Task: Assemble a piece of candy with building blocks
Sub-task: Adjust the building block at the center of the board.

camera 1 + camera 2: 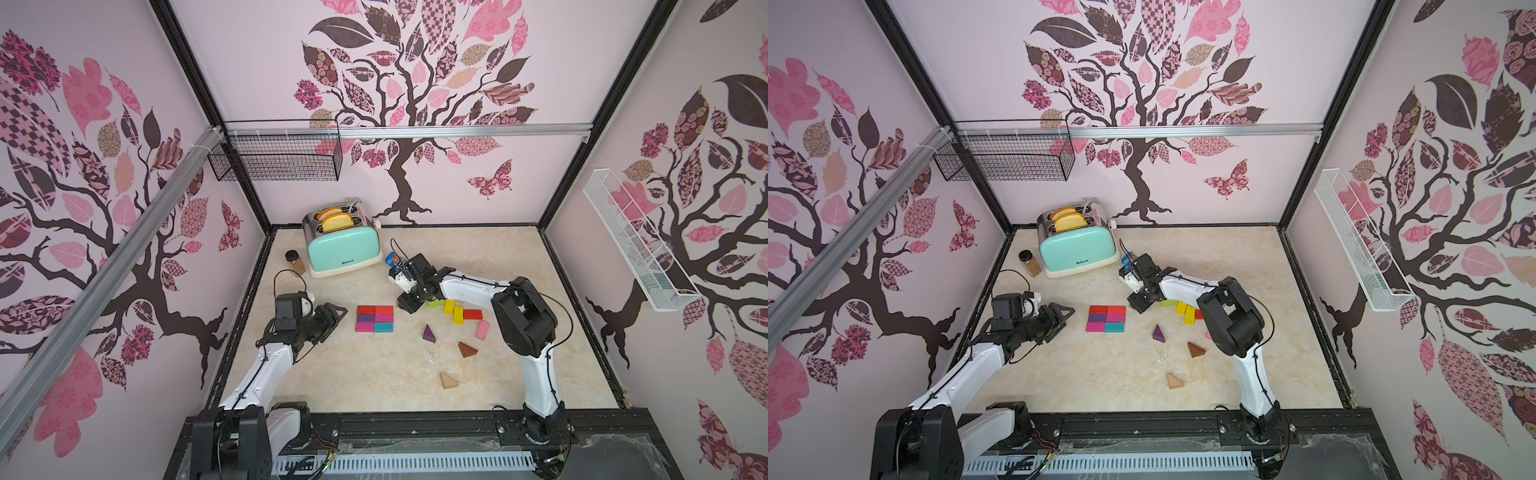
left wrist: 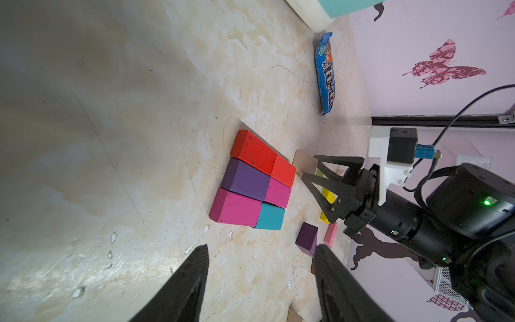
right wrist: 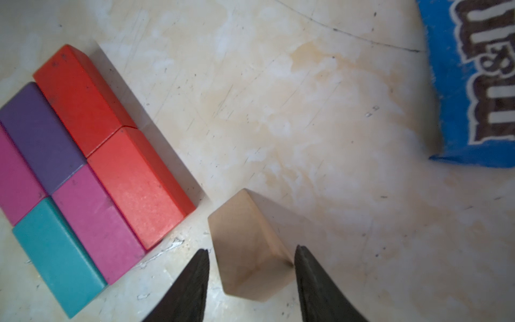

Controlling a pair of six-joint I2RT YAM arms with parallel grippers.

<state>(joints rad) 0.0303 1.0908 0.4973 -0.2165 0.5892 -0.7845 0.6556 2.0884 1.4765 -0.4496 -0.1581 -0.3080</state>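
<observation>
Six building blocks, two red, one purple, two magenta and one teal, lie joined as a flat rectangle (image 1: 375, 319) (image 1: 1106, 319) (image 2: 253, 181) (image 3: 83, 172) mid-table. My right gripper (image 1: 409, 305) (image 3: 252, 248) is just right of it, open and straddling a tan block (image 3: 248, 245) (image 2: 305, 164) that rests on the table. One finger touches the block and the other stands off it. My left gripper (image 1: 336, 311) (image 2: 262, 248) hovers left of the rectangle, open and empty. Loose pieces lie to the right: a purple triangle (image 1: 429, 333), a brown triangle (image 1: 467, 350) and a tan triangle (image 1: 448, 380).
More loose blocks sit under and beside the right arm: green (image 1: 435, 303), yellow (image 1: 458, 315), red (image 1: 473, 314) and pink (image 1: 482, 329). A blue candy packet (image 1: 391, 259) (image 3: 473, 83) lies behind the right gripper. A mint toaster (image 1: 343, 241) and a small jar (image 1: 295, 262) stand at the back left.
</observation>
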